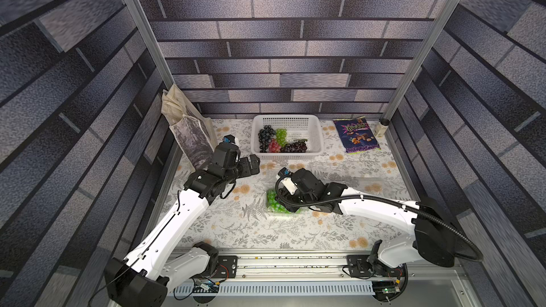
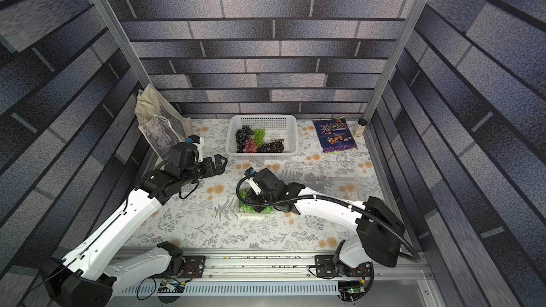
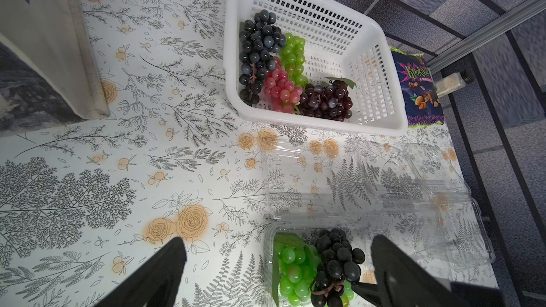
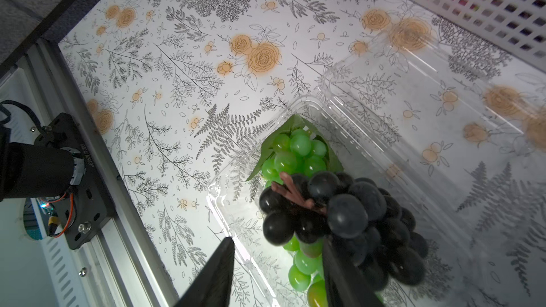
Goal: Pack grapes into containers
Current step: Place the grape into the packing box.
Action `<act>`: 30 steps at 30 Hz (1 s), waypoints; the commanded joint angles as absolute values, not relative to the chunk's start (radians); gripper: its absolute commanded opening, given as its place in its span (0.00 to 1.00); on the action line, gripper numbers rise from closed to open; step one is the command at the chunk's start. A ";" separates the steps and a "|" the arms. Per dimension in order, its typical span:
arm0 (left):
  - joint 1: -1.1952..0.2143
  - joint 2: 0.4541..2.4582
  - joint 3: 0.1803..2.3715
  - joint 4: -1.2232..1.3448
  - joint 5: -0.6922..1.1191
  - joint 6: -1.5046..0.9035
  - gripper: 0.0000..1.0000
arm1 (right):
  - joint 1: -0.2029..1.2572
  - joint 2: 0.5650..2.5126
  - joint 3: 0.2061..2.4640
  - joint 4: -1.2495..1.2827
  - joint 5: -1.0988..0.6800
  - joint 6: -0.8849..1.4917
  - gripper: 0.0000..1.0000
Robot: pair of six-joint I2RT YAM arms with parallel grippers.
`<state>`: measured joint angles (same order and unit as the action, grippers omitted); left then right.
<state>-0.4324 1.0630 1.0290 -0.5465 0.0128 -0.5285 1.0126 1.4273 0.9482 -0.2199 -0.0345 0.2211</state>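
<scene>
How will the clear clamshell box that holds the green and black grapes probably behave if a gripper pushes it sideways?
The clamshell box looks thin and clear, so its walls would likely flex under a pinch. On the smooth tablecloth it may slide rather than tip. The green bunch and black bunch lying inside probably weigh it down and steady it.

Those grapes (image 3: 257,45) look like glossy moulded plastic, honestly. The clamshell container (image 4: 354,131) is thin, clear, shiny plastic; the basket (image 3: 369,90) white matt plastic. The snack bag (image 1: 356,135) is glossy foil, tote bag (image 1: 192,137) rough cloth, counter (image 3: 147,172) cover smooth, printed.
</scene>
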 commanded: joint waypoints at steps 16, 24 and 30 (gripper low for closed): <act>-0.449 1.086 1.002 -0.548 0.000 -0.526 1.00 | 0.947 1.498 0.923 -0.030 0.027 0.324 0.32; -0.454 1.089 1.002 -0.546 -0.005 -0.532 1.00 | 0.948 1.521 0.826 0.037 -0.074 0.415 0.17; -0.467 1.110 1.002 -0.548 -0.007 -0.524 1.00 | 0.950 1.524 0.777 0.079 -0.129 0.460 0.15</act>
